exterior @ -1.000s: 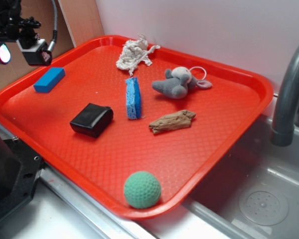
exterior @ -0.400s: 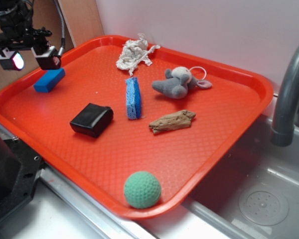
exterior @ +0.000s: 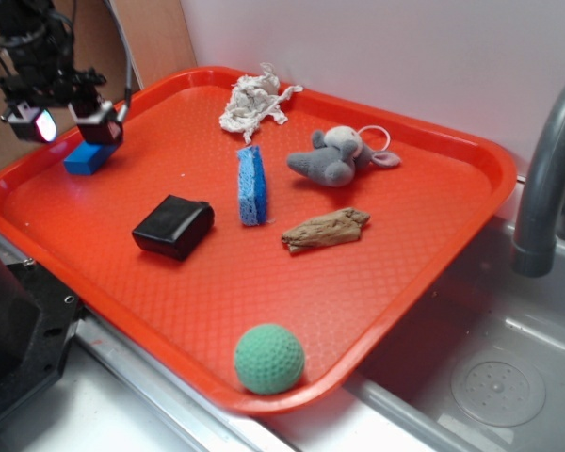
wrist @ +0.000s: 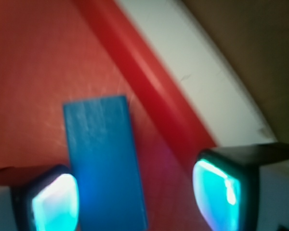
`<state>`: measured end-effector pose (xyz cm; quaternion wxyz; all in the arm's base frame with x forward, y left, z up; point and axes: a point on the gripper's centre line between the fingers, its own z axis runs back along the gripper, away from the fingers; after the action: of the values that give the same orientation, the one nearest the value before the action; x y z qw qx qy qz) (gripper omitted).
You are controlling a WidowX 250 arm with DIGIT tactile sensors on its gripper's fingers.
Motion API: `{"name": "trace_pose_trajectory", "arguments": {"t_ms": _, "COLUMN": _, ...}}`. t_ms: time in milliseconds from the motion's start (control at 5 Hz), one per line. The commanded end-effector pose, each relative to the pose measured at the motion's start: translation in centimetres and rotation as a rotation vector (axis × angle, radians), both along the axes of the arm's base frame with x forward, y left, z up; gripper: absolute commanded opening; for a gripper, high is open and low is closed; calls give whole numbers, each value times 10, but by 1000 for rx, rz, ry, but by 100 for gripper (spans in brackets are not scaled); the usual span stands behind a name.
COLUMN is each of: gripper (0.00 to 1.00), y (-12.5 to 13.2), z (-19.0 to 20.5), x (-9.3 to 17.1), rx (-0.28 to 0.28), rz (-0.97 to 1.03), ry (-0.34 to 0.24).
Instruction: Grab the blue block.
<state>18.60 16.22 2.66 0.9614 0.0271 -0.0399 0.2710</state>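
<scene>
The blue block [exterior: 83,158] lies flat near the left rim of the red tray [exterior: 386,282]. My gripper [exterior: 64,121] hangs just over it, open, its two lit fingers either side of the block's far end. In the wrist view the blue block [wrist: 105,159] runs lengthwise between the glowing pads [wrist: 55,203], close against the left one, with a wide gap to the right one. My gripper [wrist: 135,199] holds nothing.
On the tray also sit a black box [exterior: 173,226], a thin blue sponge [exterior: 251,185] on edge, a grey plush mouse [exterior: 334,157], a white rag [exterior: 254,99], a brown wood piece [exterior: 326,230] and a green ball [exterior: 268,359]. A sink and grey faucet [exterior: 546,169] stand right.
The gripper has come down and slightly right from above the tray's left corner until its fingers straddle the blue block. Nothing else moved.
</scene>
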Motion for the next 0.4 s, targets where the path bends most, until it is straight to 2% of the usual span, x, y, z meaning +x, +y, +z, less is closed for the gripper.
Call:
{"name": "trace_pose_trajectory", "arguments": {"t_ms": 0, "gripper": 100, "y": -40, "z": -12, "x": -11, "rx": 0, "rz": -89, "ry": 23}}
{"name": "trace_pose_trajectory", "arguments": {"t_ms": 200, "gripper": 100, "y": -54, "z": -16, "x": -9, "rx": -27, "rz": -134, "ry": 25}}
